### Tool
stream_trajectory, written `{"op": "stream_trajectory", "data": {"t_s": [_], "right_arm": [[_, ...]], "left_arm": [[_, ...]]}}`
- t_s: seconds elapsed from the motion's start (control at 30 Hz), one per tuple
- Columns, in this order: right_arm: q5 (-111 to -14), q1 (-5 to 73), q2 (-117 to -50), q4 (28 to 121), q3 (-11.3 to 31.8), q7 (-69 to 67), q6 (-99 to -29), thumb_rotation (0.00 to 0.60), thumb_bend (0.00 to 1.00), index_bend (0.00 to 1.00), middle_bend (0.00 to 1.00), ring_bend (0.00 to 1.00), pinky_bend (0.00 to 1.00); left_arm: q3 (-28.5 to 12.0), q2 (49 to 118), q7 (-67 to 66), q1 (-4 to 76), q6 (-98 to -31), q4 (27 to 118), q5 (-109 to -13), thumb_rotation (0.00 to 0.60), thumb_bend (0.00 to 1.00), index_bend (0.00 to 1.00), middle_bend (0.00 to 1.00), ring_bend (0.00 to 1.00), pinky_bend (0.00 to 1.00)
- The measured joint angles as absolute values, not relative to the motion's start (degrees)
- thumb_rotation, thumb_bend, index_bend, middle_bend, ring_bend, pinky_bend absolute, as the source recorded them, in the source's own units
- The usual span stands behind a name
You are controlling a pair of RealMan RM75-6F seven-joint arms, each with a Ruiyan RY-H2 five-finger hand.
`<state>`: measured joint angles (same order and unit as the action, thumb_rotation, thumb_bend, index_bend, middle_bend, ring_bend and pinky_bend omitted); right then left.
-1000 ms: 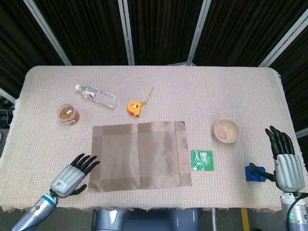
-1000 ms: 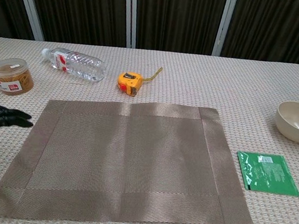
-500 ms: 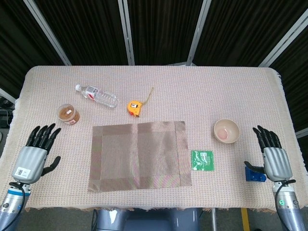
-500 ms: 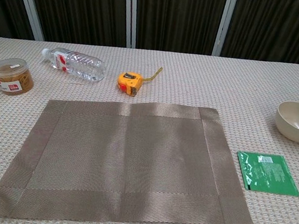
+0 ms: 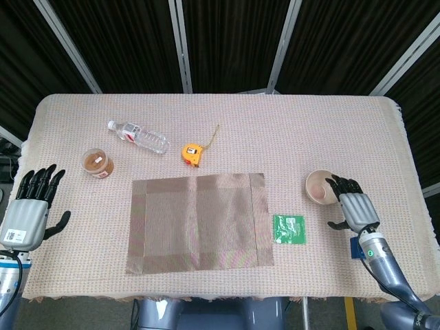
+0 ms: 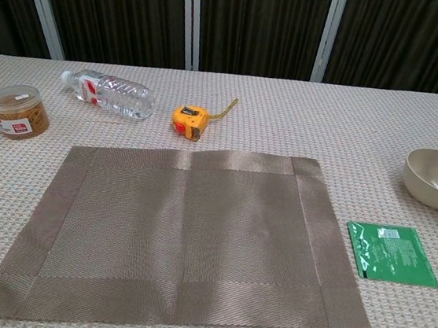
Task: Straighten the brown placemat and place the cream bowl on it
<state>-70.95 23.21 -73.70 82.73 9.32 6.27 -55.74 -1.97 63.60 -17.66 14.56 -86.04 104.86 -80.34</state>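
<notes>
A: Placemat (image 5: 197,223) first — brown, lying flat in the middle of the table (image 5: 227,117), its edges roughly square to the table's front edge. It looks straight enough to me, so I judge the bowl is the step in hand.

B: Where is the bowl?

A: Right of the mat, well apart from it, upright, with a green packet (image 5: 289,228) lying between them nearer the front. The cream bowl (image 5: 322,186) is empty.

B: And the hands?

A: Right hand (image 5: 352,210) hovers just beside the bowl's right rim, fingers spread, holding nothing. Left hand (image 5: 29,212) is above the table, near its left edge, also spread and empty.

B: How should it grip?

A: Fingers inside the rim, thumb against the outer wall, I'd say; keep it level, lift clear of the packet, and set it down near the mat's middle.
</notes>
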Motion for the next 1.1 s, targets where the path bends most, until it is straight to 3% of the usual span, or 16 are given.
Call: {"op": "stream_trajectory", "data": {"t_s": [0.33, 0.57, 0.73, 1.1], "right_arm": [[-68.8, 26.1, -79.7, 74.5, 9.2, 7.4, -53.0, 0.6, 0.07, 0.36, 0.0, 0.0, 0.0], [-69.8, 26.9, -82.8, 69.8, 8.9, 6.7, -53.3, 0.6, 0.22, 0.51, 0.0, 0.0, 0.0], [-70.7, 27.4, -85.3, 66.0, 8.9, 6.1, -54.5, 0.6, 0.26, 0.61, 0.0, 0.0, 0.0], [-75.7, 27.4, -88.0, 62.7, 8.6, 2.8, -60.9, 0.6, 0.26, 0.65, 0.0, 0.0, 0.0]], "left_arm": [[-3.1, 63.6, -17.3, 14.5, -84.6, 104.5, -79.3, 0.6, 0.36, 0.0, 0.0, 0.0, 0.0], [-3.3, 63.6, -17.0, 14.4, -84.3, 104.5, -79.6, 0.6, 0.36, 0.0, 0.0, 0.0, 0.0], [-3.4, 63.6, -16.8, 14.2, -84.1, 104.5, -79.9, 0.6, 0.36, 0.0, 0.0, 0.0, 0.0], [-3.9, 63.3, -16.3, 13.9, -83.6, 104.7, -80.3, 0.6, 0.36, 0.0, 0.0, 0.0, 0.0]]}}
